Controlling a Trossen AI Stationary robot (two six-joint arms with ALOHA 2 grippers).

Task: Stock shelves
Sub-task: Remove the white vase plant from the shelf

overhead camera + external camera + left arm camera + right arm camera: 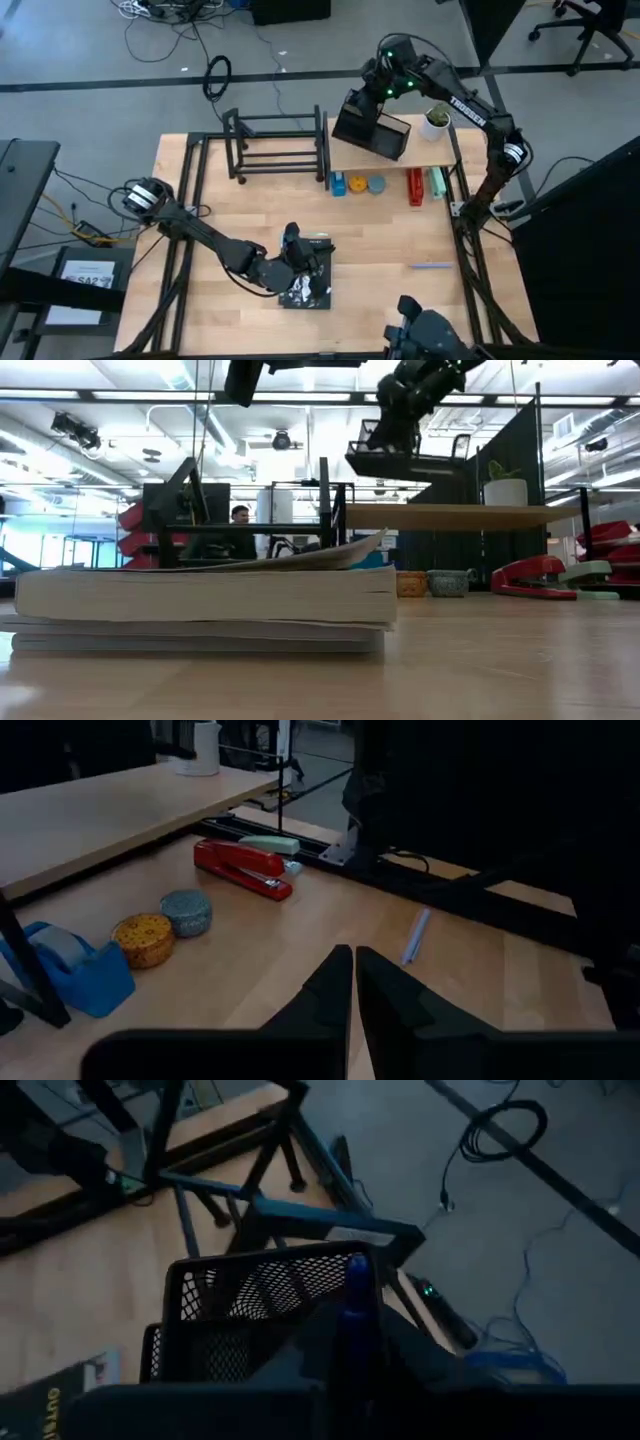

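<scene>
Above the wooden plank shelf (400, 158) hangs a black mesh organizer (372, 126), with my right gripper (373, 93) shut on it. In the low view the organizer (405, 462) is clear of the plank (450, 516). The black tube rack (275, 142) stands at the far left of the plank, with bare tiers. Near the front edge my left gripper (300, 248) hovers by the far edge of a book (306, 290). Its fingers (335, 985) are shut with nothing between them. My right gripper holds the mesh organizer by the top rim of one wall (300, 1270), coming from above and pointing down. A blue strip (355, 1305) shows at the fingers; what it is I cannot tell. The organizer hangs below the gripper, slightly tilted and clear of the plank.
A white plant pot (435, 122) stands on the plank's right end. Along the plank's near side sit a blue tape dispenser (338, 184), a yellow tin (358, 184), a grey tin (376, 184), a red stapler (415, 186) and a green stapler (437, 182). A pen (432, 265) lies near right.
</scene>
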